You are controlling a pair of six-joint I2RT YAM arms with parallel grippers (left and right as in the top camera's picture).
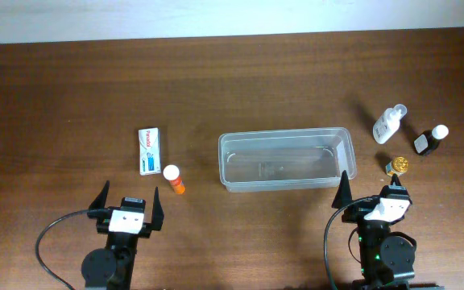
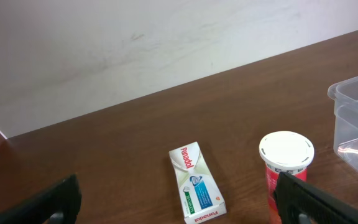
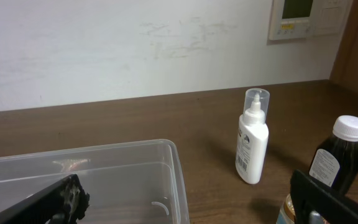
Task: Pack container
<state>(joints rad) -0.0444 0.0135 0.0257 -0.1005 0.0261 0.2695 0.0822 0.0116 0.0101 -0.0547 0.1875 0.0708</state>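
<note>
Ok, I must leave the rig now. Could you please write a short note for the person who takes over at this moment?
Left gripper: open, holding nothing, on the near side of the table.
Right gripper: open, holding nothing, by the container's near right corner.
Container: in the middle of the table, with nothing visible inside.
On its left: Panadol box and orange tube.
On its right: white squeeze bottle, dark bottle and gold-lidded jar.
Done: nothing is packed yet.
Left: probably all five items still have to go into the container.
</note>
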